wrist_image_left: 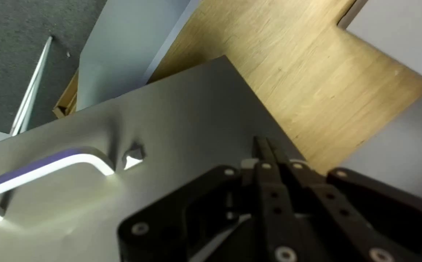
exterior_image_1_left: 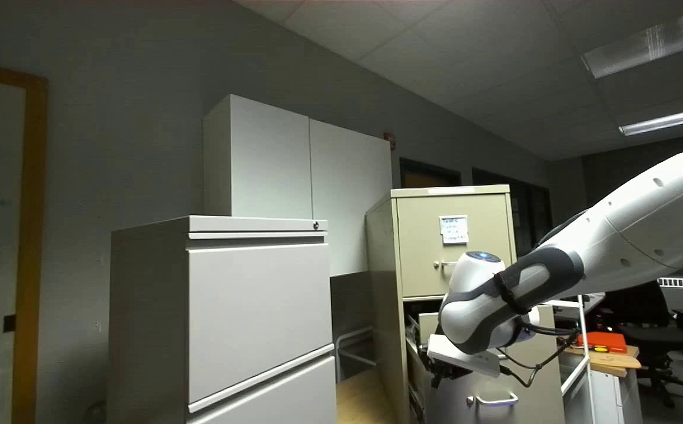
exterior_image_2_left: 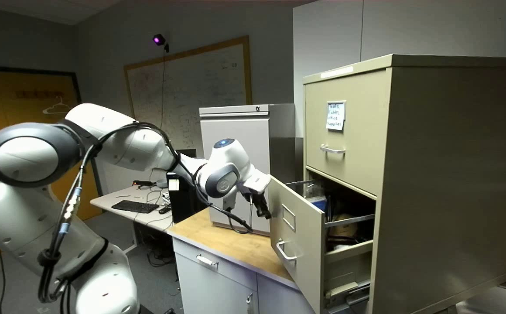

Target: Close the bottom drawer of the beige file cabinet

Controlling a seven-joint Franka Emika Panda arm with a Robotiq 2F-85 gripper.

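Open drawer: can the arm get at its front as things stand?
Probably yes. The gripper hangs close to one side edge of the drawer front, and nothing visible stands between them in the wrist view. Whether they touch, I can't tell.

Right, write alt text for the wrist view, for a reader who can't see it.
A shut black pincer juts in at lower right, in front of a beige drawer face; whether they touch is unclear. The drawer's handle is at lower left, a wooden countertop at upper right, floor at top left.
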